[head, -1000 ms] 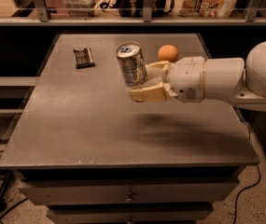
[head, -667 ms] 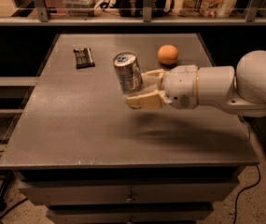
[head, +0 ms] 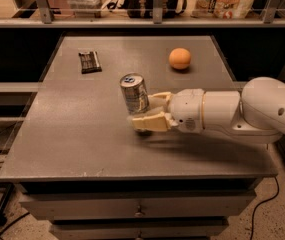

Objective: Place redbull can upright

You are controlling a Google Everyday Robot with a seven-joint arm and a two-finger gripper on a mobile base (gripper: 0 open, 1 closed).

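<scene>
Above the middle of the grey table (head: 72, 139), the gripper (head: 143, 111) reaches in from the right, its fingers releasing the redbull can (head: 134, 93). The can stands nearly upright, top tilted slightly left, with its base hidden behind the lower finger. Farther back lie a dark packet (head: 89, 61) and an orange ball (head: 180, 58), well apart.

At frame centre, the gripper (head: 143, 113) releases the slightly tilted redbull can (head: 134, 91) over the grey table (head: 72, 134), with the orange ball (head: 180, 58) up-right of it.

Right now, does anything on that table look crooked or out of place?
Only the redbull can: it leans slightly left, being released by the gripper near the middle of the table. Nothing looks spilled or damaged.
</scene>
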